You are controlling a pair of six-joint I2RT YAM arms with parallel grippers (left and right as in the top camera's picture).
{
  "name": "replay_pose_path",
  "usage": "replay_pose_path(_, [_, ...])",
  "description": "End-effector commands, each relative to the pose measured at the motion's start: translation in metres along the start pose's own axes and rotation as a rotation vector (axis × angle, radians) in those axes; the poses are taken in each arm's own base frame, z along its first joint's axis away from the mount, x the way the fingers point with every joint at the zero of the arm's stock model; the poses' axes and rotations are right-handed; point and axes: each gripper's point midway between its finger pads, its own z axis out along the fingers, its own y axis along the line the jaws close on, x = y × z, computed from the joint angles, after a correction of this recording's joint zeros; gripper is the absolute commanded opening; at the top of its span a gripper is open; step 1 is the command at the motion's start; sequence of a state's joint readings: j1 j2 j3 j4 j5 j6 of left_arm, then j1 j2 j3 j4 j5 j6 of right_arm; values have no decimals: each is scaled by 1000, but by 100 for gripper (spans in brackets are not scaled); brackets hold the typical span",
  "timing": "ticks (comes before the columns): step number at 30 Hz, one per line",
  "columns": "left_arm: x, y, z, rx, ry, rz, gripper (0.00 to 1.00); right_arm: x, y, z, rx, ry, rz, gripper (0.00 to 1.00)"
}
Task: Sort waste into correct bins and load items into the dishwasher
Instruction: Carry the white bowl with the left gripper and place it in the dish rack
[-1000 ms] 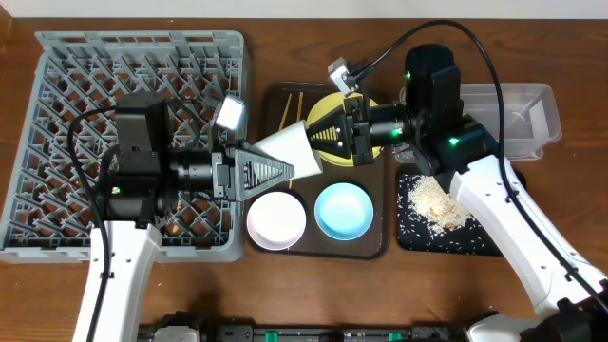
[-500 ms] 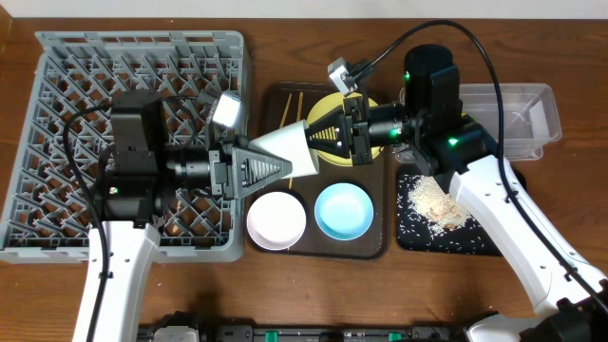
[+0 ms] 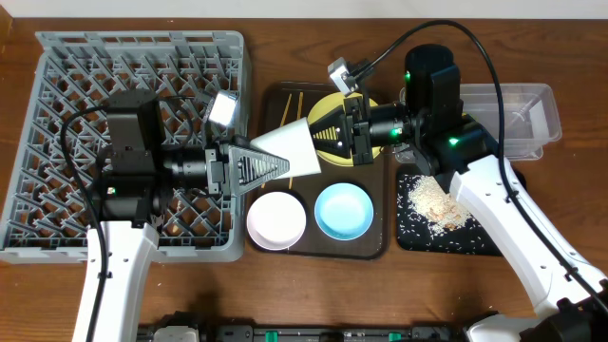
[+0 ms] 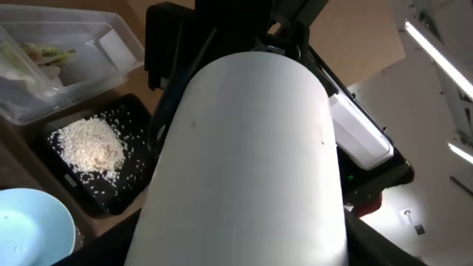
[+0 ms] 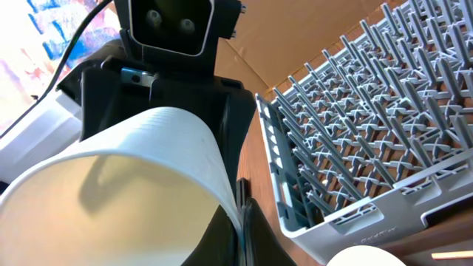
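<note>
A small white cup point(image 3: 290, 149) hangs on its side above the dark brown serving tray point(image 3: 275, 95), between both arms. My right gripper point(image 3: 320, 134) is shut on the cup's rim, one finger inside and one outside, as the right wrist view shows at the rim point(image 5: 222, 177). My left gripper point(image 3: 277, 161) has a jaw on either side of the cup's body point(image 4: 244, 162). Whether those jaws press the cup is not visible. The grey dishwasher rack point(image 3: 57, 85) lies to the left.
On the serving tray lie a pale yellow plate point(image 3: 328, 103), two chopsticks point(image 3: 290, 109), a white-pink bowl point(image 3: 276, 219) and a light blue bowl point(image 3: 343, 211). The black tray point(image 3: 446, 242) holds crumbs point(image 3: 437, 199). Behind it stands the clear tub point(image 3: 522, 109).
The left arm has drawn slightly left and its jaws have narrowed around the cup. The cup and the right gripper have stayed where they were.
</note>
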State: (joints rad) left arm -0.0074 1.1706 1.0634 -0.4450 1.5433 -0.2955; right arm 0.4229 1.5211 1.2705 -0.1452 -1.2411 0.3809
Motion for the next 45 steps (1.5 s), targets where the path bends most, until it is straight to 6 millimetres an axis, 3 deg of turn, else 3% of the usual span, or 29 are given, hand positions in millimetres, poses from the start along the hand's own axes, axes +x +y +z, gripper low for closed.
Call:
replay_pose_path(1, [-3,-11,-1,23,4,15,65,-3,-2,1,14,-7,-10,13])
replay_pose_path(4, [-7,-3,-4,-19,-20,17,62,-6,-5,-3,23,-17,-14,22])
replay_pose_path(6, [-12,5,-8,-66,-48,15,61,-9,-10,-10,41,-33,-10,35])
replay_pose_path(8, [-18,15,-15,-119,-86,4,59,-14,-18,-22,68,-57,-1,42])
replay_pose_path(13, [-28,47,-46,-306,-208,-82,57,-18,-41,-63,159,-119,127,45])
replay_pose_path(18, [-25,95,-109,-688,-394,-221,52,13,-77,-77,343,-102,352,49])
replay_pose_path(23, [11,126,-182,-1161,-506,-376,52,66,-120,-85,715,13,481,51])
replay_pose_path(27, [50,127,-237,-1545,-521,-466,52,95,-129,-82,908,130,445,63])
replay_pose_path(28, [57,124,-249,-1621,-524,-475,52,99,-130,-79,937,151,430,67])
replay_pose_path(31, [71,118,-281,-1826,-549,-515,52,104,-128,-69,988,191,377,70])
replay_pose_path(37, [86,123,-307,-1989,-578,-634,52,111,-122,-50,1003,238,315,72])
replay_pose_path(41, [91,144,-309,-2003,-514,-716,53,114,-120,-49,1000,251,319,72])
replay_pose_path(45, [100,168,-308,-2005,-449,-810,61,117,-119,-50,1003,262,327,72])
